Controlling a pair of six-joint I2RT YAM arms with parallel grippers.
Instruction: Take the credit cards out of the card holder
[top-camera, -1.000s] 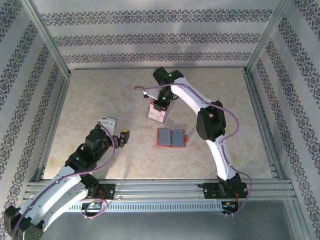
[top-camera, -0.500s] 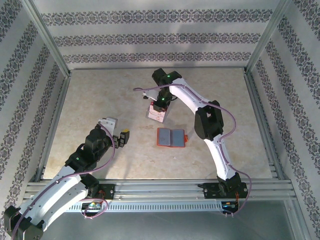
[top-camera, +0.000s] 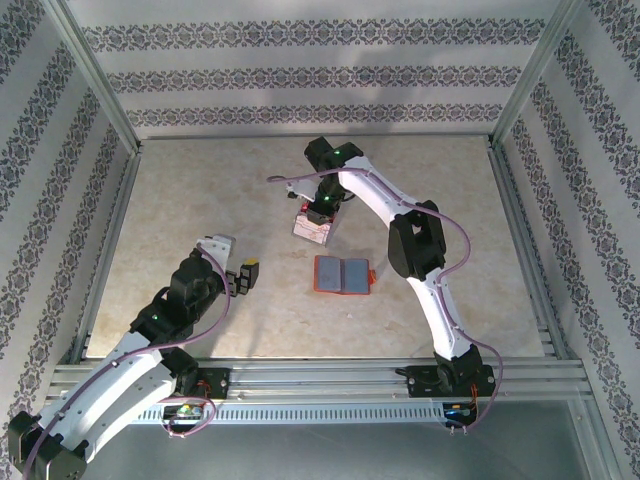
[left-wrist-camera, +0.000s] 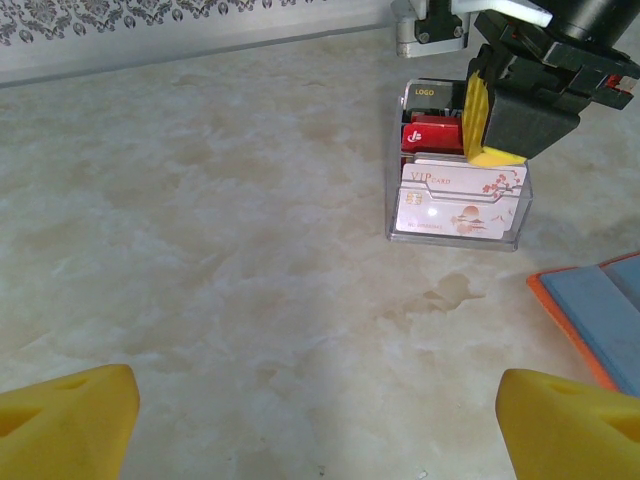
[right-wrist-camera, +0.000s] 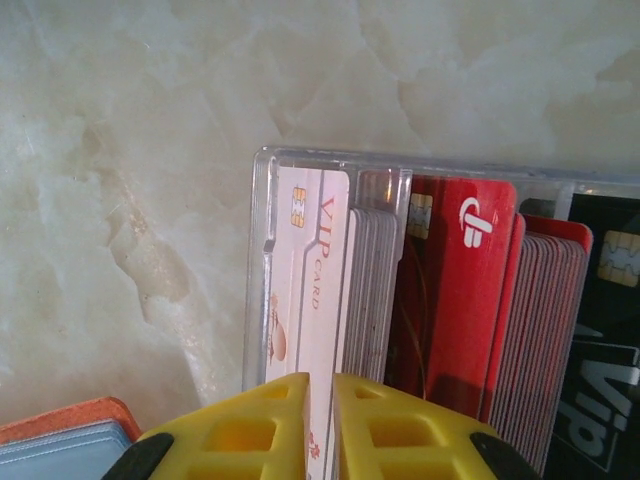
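Three card stacks (right-wrist-camera: 470, 300) in clear box (right-wrist-camera: 258, 250); R gripper (right-wrist-camera: 321, 385) over VIP card (right-wrist-camera: 310, 260), grip unclear; L gripper (left-wrist-camera: 320, 420) spread.

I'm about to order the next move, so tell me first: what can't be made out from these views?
- Right gripper: right wrist view, fingers a sliver apart over the VIP card; grip or not, cannot tell.
- Card holder: top view too small, left wrist view cuts it at the edge; cards left inside unknown.
- Clear box: left wrist view, far end partly hidden by the right gripper.
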